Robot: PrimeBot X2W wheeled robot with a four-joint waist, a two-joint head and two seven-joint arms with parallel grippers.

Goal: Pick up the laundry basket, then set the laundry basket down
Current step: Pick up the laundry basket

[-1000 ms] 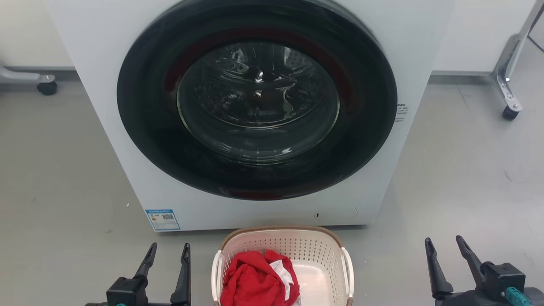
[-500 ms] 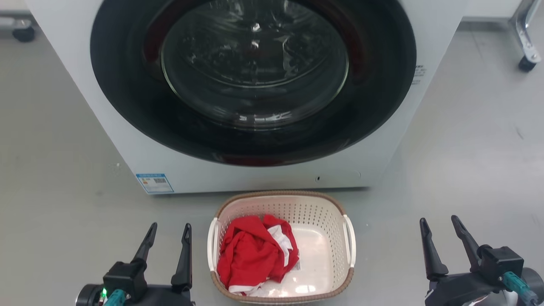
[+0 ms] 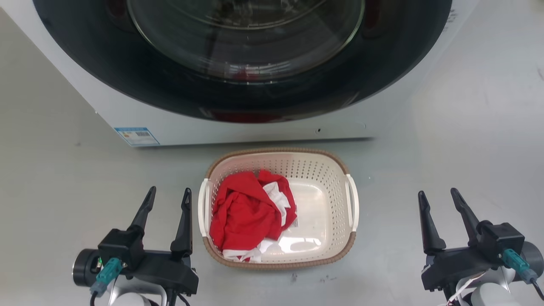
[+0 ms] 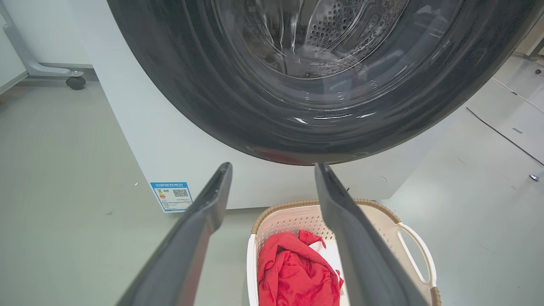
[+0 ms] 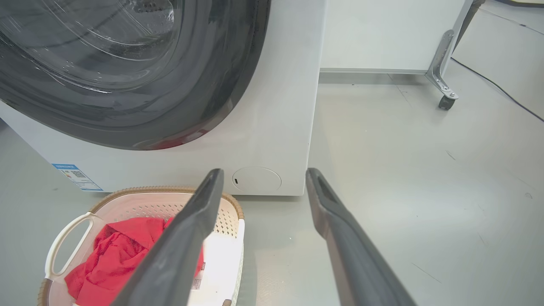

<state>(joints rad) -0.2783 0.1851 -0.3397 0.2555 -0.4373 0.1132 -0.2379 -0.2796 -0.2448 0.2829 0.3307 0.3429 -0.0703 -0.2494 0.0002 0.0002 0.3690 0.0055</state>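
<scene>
Laundry basket [image 3: 316,170]: upright on the floor [image 3: 467,148], just in front of the washing machine [image 3: 263,129], between the two claws. Nothing grips it.
Basket contents: crumpled red garment [image 3: 242,212] with white parts, piled in the half on the robot's left. The other half of the bottom is bare.
Left claw [image 3: 169,190]: fingers apart and empty, pointing toward the machine. Its inner finger is still above and short of the basket's left handle [image 3: 203,206], not touching.
Right claw [image 3: 437,192]: fingers apart and empty, over bare floor, well apart from the right handle [image 3: 353,202].
Washing machine: white front, round dark door [image 3: 255,93] shut, drum visible through the glass. Blue label [image 3: 136,136] at the lower left corner.
Right wrist view: wheeled metal leg [image 5: 444,76] on the floor behind and to the right of the machine.
</scene>
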